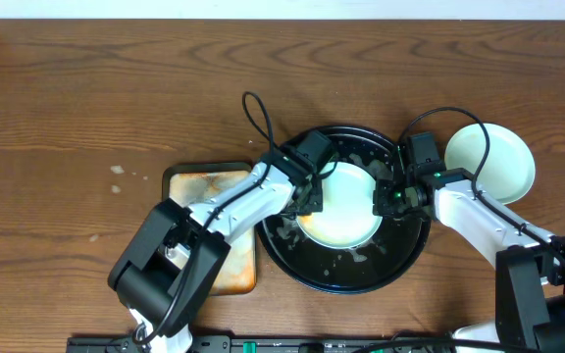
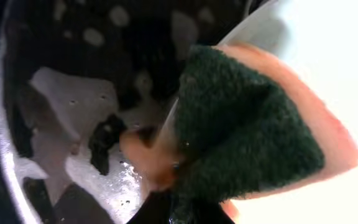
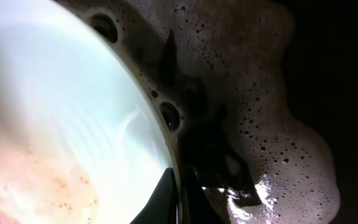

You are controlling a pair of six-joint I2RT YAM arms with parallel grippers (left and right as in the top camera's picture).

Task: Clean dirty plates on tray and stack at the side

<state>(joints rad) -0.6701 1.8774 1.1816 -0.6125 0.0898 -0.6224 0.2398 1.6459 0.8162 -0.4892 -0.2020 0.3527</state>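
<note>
Fingers of your right gripper (image 1: 385,199) pinch the rim of the plate (image 1: 346,211) lying in the foamy tray (image 1: 361,282), and your left gripper (image 1: 307,201) clamps the sponge (image 2: 241,137), so hold that rim steady and scrub the orange smear (image 3: 55,186) with flat, firm strokes.

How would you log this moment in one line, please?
left jaws: shut on sponge against yellow plate | right jaws: shut on yellow plate rim | yellow plate: in foamy tray | mint plate: beside tray
</note>
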